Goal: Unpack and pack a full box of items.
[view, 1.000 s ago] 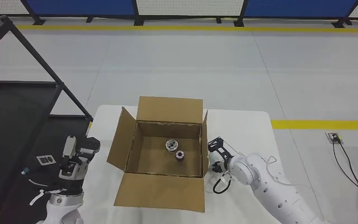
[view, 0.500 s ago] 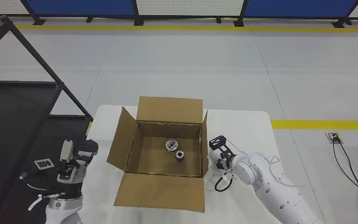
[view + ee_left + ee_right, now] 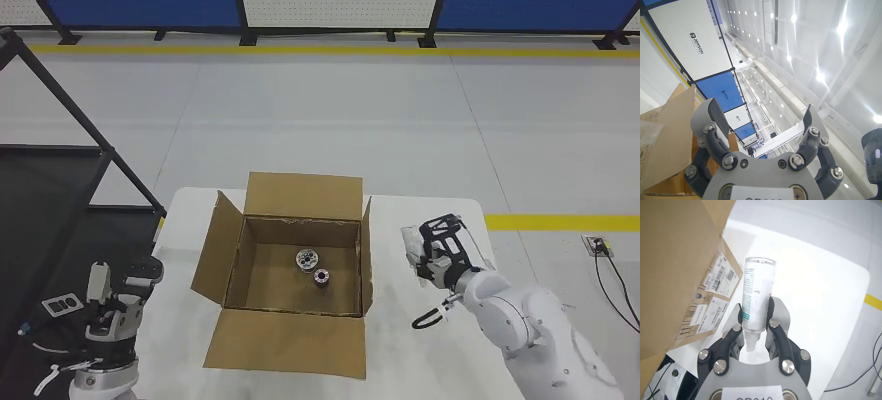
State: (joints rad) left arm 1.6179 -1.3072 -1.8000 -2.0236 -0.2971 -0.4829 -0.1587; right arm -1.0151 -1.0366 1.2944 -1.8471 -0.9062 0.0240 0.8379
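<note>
Cardboard box (image 3: 292, 282): stands in the middle of the white table (image 3: 430, 215), all four flaps folded outward, mouth facing up.

Box contents, top view: two small round items on the floor of the box, near its middle.
- a paler, silvery one (image 3: 305, 259), nearer the far wall
- a darker one (image 3: 322, 276), just beside it and nearer the robot
- cannot tell whether the two touch
- the remaining floor of the box is bare cardboard

Right gripper (image 3: 755, 305): outside the box, over the table on the box's right side. Its fingers are clamped on a clear bottle (image 3: 757, 289) that carries a white printed label.
- The pads grip the bottle low on its body, close to the neck.
- The nozzle end points back toward the wrist and the flat base points away from it.
- The bottle lies alongside the box's outer right wall, near it but apart from it. That wall carries several white shipping labels (image 3: 719, 281).
- Cannot tell whether the bottle's base touches the table.

Left gripper (image 3: 761, 105): off the left edge of the table, well apart from the box, pointing upward.
- Fingers spread wide, with the ribbed pads (image 3: 716, 113) facing each other and nothing between them.
- In its wrist view a box flap shows to one side, not in contact with the fingers.
</note>
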